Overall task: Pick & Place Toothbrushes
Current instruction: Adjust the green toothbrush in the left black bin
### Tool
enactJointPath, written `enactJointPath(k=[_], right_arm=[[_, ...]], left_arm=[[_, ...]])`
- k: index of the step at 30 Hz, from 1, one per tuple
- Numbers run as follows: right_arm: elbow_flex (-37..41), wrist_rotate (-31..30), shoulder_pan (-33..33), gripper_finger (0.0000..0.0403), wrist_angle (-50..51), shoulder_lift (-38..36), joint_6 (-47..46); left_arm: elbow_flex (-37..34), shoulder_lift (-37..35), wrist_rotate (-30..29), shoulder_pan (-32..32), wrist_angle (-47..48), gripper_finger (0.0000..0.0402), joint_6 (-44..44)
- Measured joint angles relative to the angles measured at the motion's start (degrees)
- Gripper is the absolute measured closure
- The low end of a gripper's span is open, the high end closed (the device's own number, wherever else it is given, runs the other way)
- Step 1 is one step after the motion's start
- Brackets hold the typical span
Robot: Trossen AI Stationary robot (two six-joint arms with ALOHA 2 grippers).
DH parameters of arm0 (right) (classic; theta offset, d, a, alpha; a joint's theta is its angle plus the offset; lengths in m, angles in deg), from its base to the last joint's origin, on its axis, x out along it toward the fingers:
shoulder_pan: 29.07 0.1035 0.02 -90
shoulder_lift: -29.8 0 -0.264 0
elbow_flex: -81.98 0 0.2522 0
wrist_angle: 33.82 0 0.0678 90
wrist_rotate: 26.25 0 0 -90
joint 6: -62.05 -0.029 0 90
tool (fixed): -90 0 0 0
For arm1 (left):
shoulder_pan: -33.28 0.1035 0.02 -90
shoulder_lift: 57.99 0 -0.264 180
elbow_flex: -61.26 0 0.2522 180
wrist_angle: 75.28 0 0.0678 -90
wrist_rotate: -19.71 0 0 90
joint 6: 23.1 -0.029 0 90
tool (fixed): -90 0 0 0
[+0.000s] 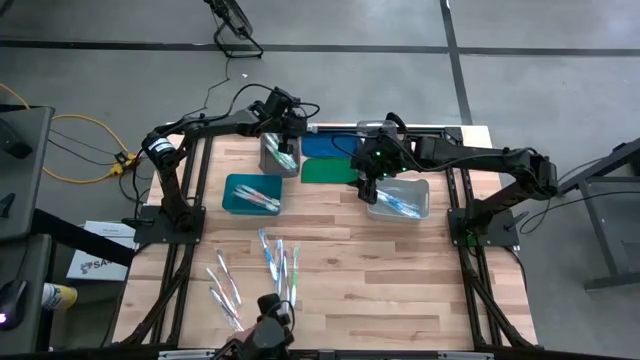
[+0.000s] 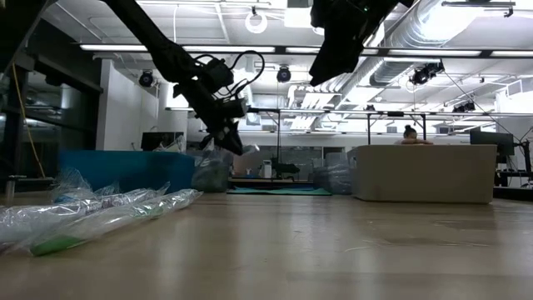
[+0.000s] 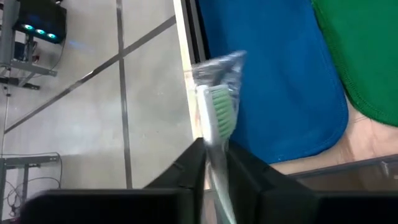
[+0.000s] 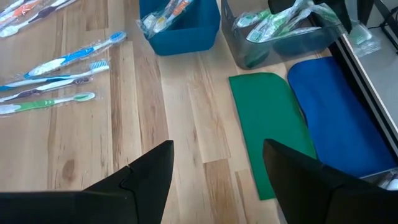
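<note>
The left gripper is above the far-left clear plastic bin, its two dark fingers pinched on a green-bristled toothbrush in a clear wrapper. The brush is gripped on its handle with the head projecting forward past the fingertips. In my judgement this hold keeps the bristle end free and lets the brush go lengthways into a bin. In the left wrist view the brush head shows over the table edge and the flat blue cloth, with the flat green cloth beside it.

The right gripper hangs over the middle of the table, near the right-hand clear bin, with its fingers spread wide and nothing between them. It appears to be waiting.

Sorting is partly done. The clear bin under the left gripper holds wrapped brushes, the teal plastic bin holds others, and the right-hand clear bin holds blue ones. Loose wrapped toothbrushes lie on the wooden table at its near side, well apart from the bins. The cloths lie flat at the far edge between the bins, which are open for loading.

Risk noted: the wrapper is slippery, so the brush could twist in the pinch.
</note>
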Motion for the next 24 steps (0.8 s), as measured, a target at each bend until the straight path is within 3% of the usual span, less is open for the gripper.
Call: enactJointPath(k=[4, 12, 18, 24], right_arm=[[0.0, 0.0, 0.0, 0.0162, 0.0, 0.0, -0.1], [0.0, 0.0, 0.0, 0.0162, 0.0, 0.0, -0.1], [0.0, 0.0, 0.0, 0.0162, 0.0, 0.0, -0.1], [0.0, 0.0, 0.0, 0.0162, 0.0, 0.0, -0.1]], left_arm=[[0.0, 0.0, 0.1, 0.0, 0.3, 0.0391, 0.0], [0.8, -0.9, 0.1, 0.0, 3.5, 0.0393, -1.7], [4.5, -3.3, 0.8, 0.0, 12.4, 0.0394, -3.4], [8.0, -4.2, 8.0, 0.0, 25.5, 0.0394, -11.6]])
